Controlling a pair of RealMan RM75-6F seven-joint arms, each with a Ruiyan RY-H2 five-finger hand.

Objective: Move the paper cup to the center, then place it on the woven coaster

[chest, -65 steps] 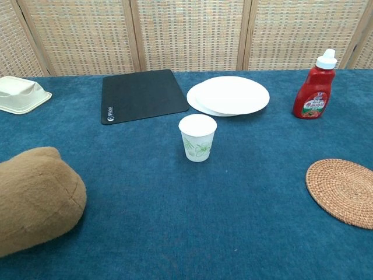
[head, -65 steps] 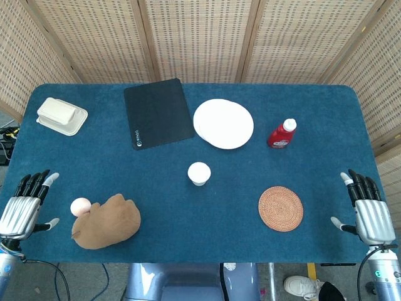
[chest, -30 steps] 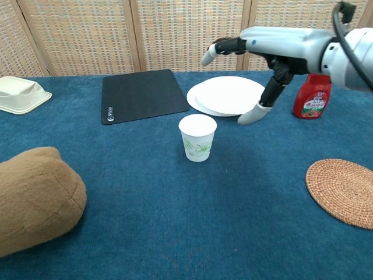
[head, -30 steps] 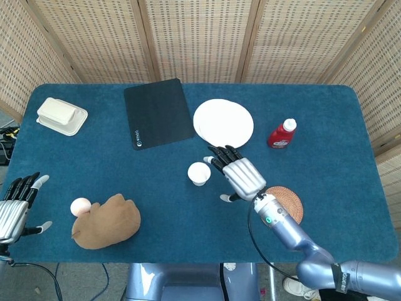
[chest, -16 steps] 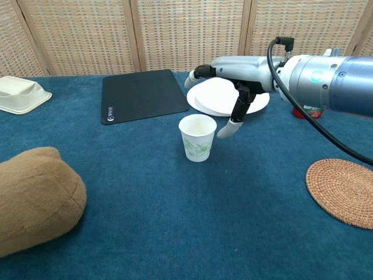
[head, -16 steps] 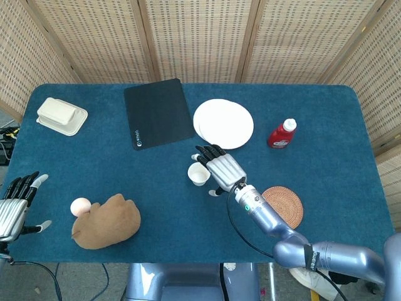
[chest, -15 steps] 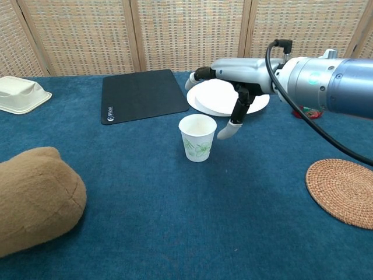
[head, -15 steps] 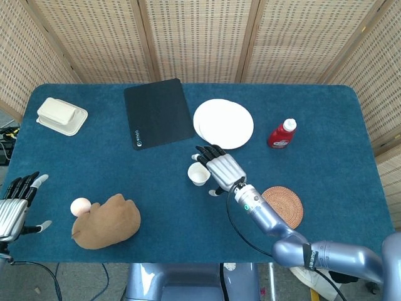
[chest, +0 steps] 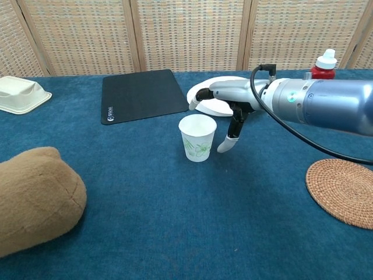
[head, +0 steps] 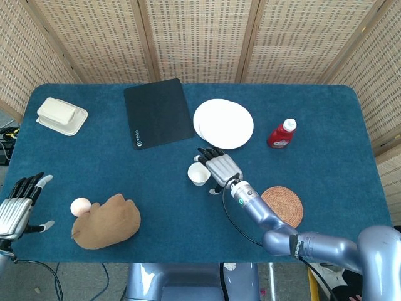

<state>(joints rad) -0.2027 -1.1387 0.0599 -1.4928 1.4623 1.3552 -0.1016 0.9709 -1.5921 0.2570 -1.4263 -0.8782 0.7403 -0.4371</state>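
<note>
Though spread wide and empty, right hand [head: 223,169] hovering just beside paper cup [head: 198,174], not yet touching. Cup upright, mouth up, long axis vertical, partly between the spread thumb and fingers. In the chest view, fingers [chest: 201,93] reaching past the cup's far rim, thumb [chest: 227,143] hanging down just beside the cup's [chest: 197,137] near wall, a thin gap visible between. Cup thus half inside the open span, not enclosed. Woven coaster [head: 281,207] back behind the wrist, well apart from the cup, alongside the forearm. Left hand [head: 17,209] far off at the table edge, fingers apart, holding nothing; brown plush toy [head: 108,221] and small pink ball [head: 80,206] between it and the cup. Right hand plainly the nearer. Likely need: a small further slide toward the cup, then closing around its wall; gentle squeeze, since thin paper would probably buckle.
</note>
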